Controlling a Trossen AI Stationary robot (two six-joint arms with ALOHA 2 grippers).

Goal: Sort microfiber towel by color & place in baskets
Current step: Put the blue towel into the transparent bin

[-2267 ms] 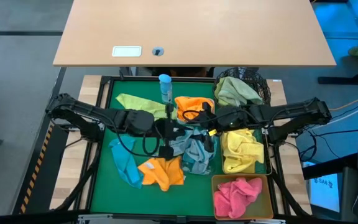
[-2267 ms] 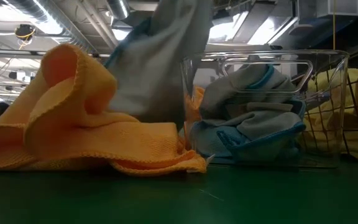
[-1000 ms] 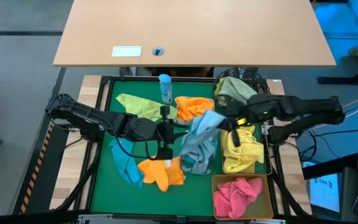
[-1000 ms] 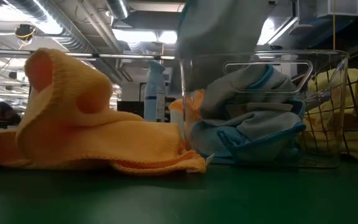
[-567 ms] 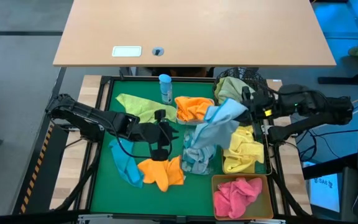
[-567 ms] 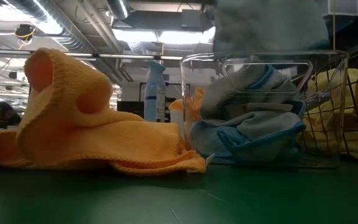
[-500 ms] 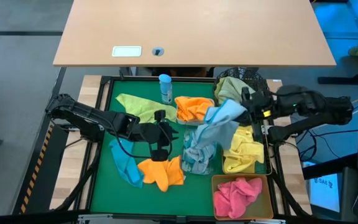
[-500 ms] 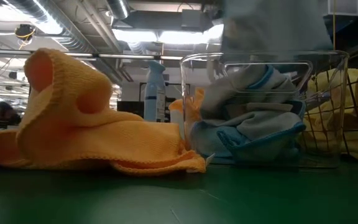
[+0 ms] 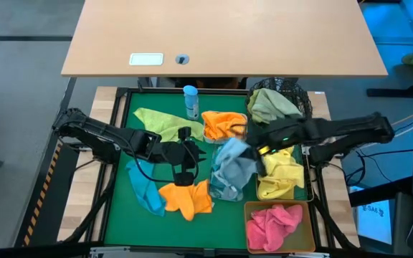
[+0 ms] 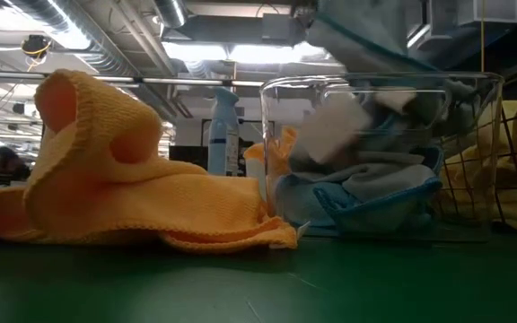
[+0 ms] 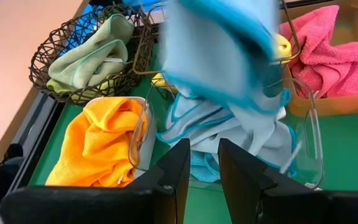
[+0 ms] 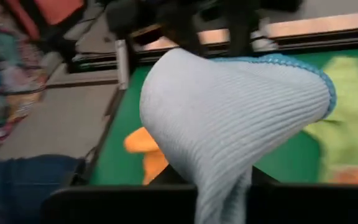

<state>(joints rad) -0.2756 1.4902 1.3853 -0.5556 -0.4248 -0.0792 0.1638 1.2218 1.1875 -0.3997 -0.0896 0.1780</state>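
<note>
Grey-blue towel (image 9: 234, 159), pinched in right fingers (image 9: 258, 150), droops lengthwise into clear tub (image 10: 281, 152).

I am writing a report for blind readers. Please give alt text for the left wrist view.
A grey-blue towel hangs over the clear tub, which holds similar towels. Around it are a white tub of orange cloth, a black mesh basket with a green one, and pink towels.

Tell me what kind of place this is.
Probably an industrial lab or workshop: exposed silver ceiling ducts, long fluorescent lights, and a green-matted robot table beside a tan wooden desk.
</note>
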